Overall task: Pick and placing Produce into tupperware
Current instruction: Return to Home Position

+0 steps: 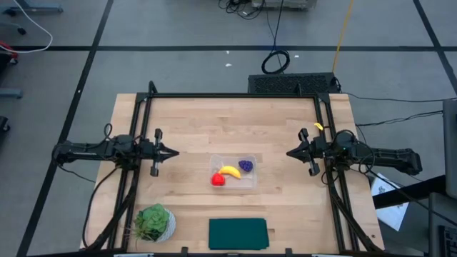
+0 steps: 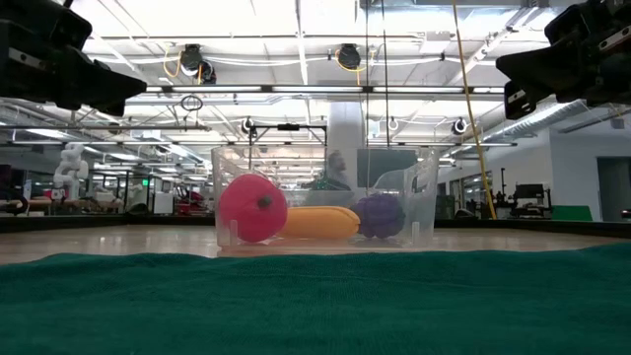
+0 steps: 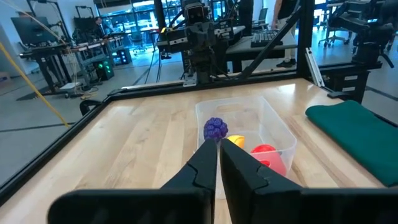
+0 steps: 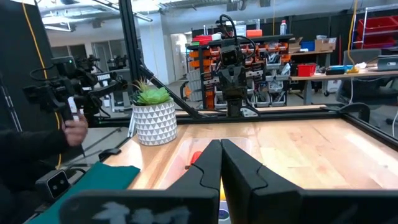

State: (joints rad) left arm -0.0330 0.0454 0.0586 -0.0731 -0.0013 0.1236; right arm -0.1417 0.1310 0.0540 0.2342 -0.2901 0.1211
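The clear tupperware (image 1: 251, 180) stands at the table's middle. In it lie the red round fruit (image 1: 218, 179), the yellow banana (image 1: 230, 171) and the purple grape cluster (image 1: 245, 165); all three also show in the low view, the red fruit (image 2: 252, 208), the banana (image 2: 317, 222) and the grapes (image 2: 380, 216). My left gripper (image 1: 175, 152) is shut and empty, held above the table left of the tupperware. My right gripper (image 1: 289, 153) is shut and empty, held above the table right of it.
A leafy green plant in a white pot (image 1: 154, 222) stands near the front left. A dark green cloth (image 1: 238, 233) lies at the front edge. A black frame (image 1: 235, 96) runs along the far and side edges. A person's hand (image 4: 76, 130) shows beyond the table.
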